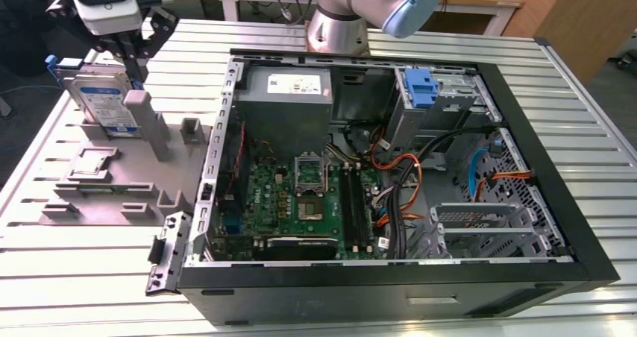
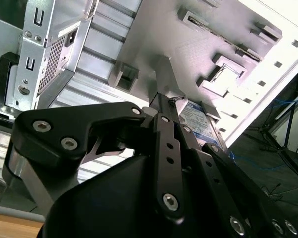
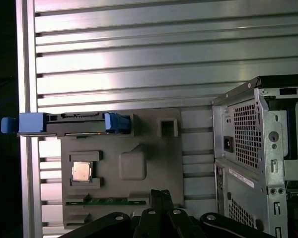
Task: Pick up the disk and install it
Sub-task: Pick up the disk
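The disk (image 1: pixel 104 102) is a silver drive with a white-and-blue label and a blue carrier. It stands on edge in a grey fixture plate (image 1: pixel 100 195) at the exterior view's left. In the first wrist view the disk (image 3: pixel 69 124) shows edge-on with blue tabs at both ends. My gripper (image 1: pixel 131 67) hangs just above and beside the disk's top edge, near a grey post, with its fingers shut on nothing. The fingertips (image 2: pixel 165 101) point at the plate, with the disk's label (image 2: pixel 201 121) just beyond them. In the first wrist view the gripper (image 3: pixel 161 194) is apart from the disk.
An open computer case (image 1: pixel 557 255) lies at the exterior view's right, with a motherboard, cables, a grey power supply (image 1: pixel 286 91) and a blue bracket (image 1: pixel 423 87) in a drive bay. The fixture plate also holds a processor chip (image 3: pixel 81 171). All rests on a slatted metal table (image 1: pixel 80 277).
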Controlling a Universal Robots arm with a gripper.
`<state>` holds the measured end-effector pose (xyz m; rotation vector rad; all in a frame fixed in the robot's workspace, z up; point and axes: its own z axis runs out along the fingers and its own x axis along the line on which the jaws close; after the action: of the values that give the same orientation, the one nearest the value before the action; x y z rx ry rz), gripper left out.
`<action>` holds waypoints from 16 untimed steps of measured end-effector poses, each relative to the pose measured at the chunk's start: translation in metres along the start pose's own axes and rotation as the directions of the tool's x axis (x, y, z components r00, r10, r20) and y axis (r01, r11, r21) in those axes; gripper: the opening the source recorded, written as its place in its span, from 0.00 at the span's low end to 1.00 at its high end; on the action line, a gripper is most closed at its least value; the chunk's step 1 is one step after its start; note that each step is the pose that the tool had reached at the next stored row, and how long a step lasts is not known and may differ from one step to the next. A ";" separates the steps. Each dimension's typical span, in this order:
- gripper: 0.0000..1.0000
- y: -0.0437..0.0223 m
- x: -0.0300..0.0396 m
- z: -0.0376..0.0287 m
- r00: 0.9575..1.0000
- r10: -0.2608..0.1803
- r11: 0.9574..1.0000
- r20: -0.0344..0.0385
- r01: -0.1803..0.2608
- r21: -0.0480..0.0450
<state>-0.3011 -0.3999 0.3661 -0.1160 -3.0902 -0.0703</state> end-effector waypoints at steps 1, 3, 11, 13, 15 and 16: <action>0.10 0.0000 0.0001 0.0000 1.000 0.000 1.000 0.000 0.000 0.000; 0.10 0.0000 0.0002 0.0000 1.000 0.000 1.000 0.000 0.000 0.000; 0.10 0.0002 0.0010 0.0003 0.995 -0.096 0.995 0.004 0.096 0.005; 0.10 0.0026 0.0031 0.0008 0.995 -0.097 0.995 0.020 0.097 0.005; 0.10 0.0054 0.0075 0.0013 0.995 -0.098 0.995 0.032 0.098 0.005; 0.10 0.0065 0.0105 0.0015 0.995 -0.098 0.995 0.036 0.098 0.005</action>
<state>-0.3112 -0.3926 0.3654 0.0350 -3.1306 -0.0669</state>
